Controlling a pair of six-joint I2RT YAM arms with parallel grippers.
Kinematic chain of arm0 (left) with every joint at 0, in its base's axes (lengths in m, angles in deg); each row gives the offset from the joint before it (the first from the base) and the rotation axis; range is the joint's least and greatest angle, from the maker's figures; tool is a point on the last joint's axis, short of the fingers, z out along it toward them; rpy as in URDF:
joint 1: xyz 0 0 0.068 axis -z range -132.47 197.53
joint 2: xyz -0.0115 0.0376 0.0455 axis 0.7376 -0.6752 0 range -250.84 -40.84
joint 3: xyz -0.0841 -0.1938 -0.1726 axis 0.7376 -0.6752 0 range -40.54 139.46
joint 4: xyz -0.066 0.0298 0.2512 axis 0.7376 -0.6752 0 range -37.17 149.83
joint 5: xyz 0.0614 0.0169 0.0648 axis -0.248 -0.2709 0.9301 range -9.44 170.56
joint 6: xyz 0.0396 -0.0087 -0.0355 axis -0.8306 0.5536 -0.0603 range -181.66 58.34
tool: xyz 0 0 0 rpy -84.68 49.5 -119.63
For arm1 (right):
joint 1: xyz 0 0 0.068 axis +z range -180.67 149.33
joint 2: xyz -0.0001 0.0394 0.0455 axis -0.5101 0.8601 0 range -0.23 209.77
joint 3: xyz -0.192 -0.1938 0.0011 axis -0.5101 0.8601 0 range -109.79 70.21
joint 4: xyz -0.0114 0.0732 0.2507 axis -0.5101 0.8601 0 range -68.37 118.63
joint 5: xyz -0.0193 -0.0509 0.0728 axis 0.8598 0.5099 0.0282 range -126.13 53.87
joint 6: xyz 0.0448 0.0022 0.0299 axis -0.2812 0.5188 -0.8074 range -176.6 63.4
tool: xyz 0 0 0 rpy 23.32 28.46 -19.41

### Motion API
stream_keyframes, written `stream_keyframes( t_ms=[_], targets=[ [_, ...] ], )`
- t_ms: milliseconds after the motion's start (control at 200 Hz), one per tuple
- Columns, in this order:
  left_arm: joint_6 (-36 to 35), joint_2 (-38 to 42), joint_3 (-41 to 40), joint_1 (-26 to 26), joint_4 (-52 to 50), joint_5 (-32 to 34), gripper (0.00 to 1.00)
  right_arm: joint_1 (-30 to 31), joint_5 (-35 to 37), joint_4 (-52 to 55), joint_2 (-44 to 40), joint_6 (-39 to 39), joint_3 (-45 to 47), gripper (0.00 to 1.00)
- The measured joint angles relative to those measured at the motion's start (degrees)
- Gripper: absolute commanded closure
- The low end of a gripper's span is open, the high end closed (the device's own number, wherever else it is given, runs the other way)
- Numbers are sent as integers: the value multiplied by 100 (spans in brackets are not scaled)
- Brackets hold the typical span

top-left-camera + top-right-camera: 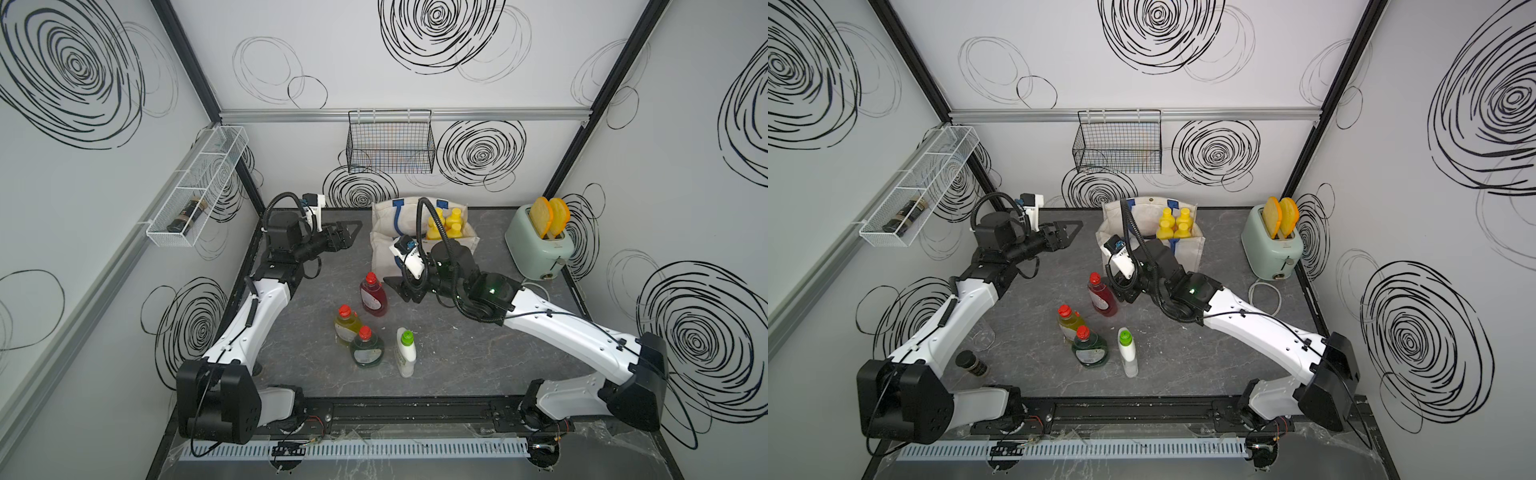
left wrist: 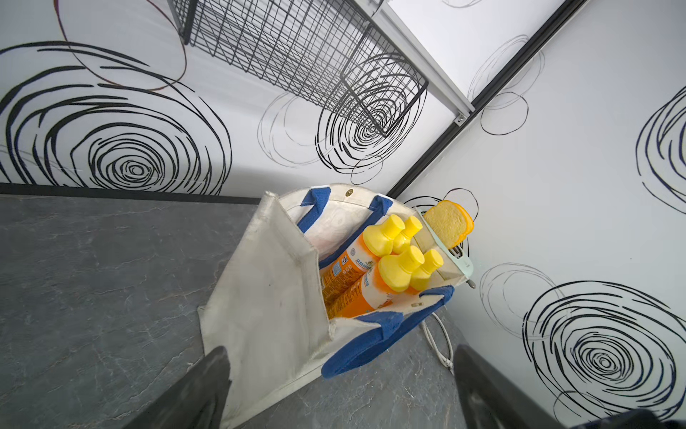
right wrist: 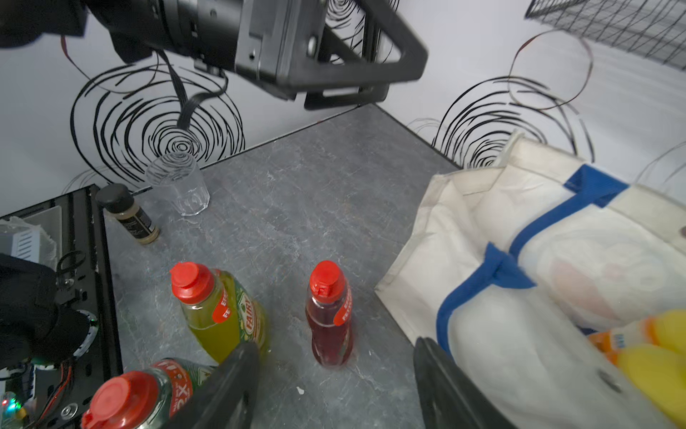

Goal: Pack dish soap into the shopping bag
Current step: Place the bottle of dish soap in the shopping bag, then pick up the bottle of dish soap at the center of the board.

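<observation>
**Grey tabletop check: four soap bottles bagged, four standing outside**

Grey stone-pattern table is sitting between white walls scrawled with black swirls. At 12 o'clock on it, against the back wall, the shopping bag is standing open, white with blue handles. Four orange bottles with yellow caps are standing upright inside it, packed toward its 3 o'clock side.

Four more bottles are standing on the table outside the bag:
- The red bottle is standing near the centre.
- The yellow bottle is standing at the red one's 7 o'clock.
- The green bottle is standing just beside the yellow one, at its 5 o'clock.
- The white bottle, green-capped, is standing at the green one's 3 o'clock.

In front of the bag, the right gripper is hovering just at 3 o'clock of the red bottle. Its jaws are standing apart and holding nothing. At 9 o'clock of the bag, the left gripper is hanging with jaws spread wide and empty, pointing toward it. At 2 o'clock the toaster is standing with two bread slices in it.
</observation>
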Motion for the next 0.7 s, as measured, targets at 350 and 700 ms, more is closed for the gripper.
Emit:
stream_keyframes(
  t_ms=[350, 700],
  targets=[
    [188, 24, -144, -162, 192, -105, 4, -24, -212, -433, 940, 63, 90, 29],
    [286, 79, -186, -223, 363, -188, 4, -98, -393, -837, 1392, 125, -28, 31]
  ],
)
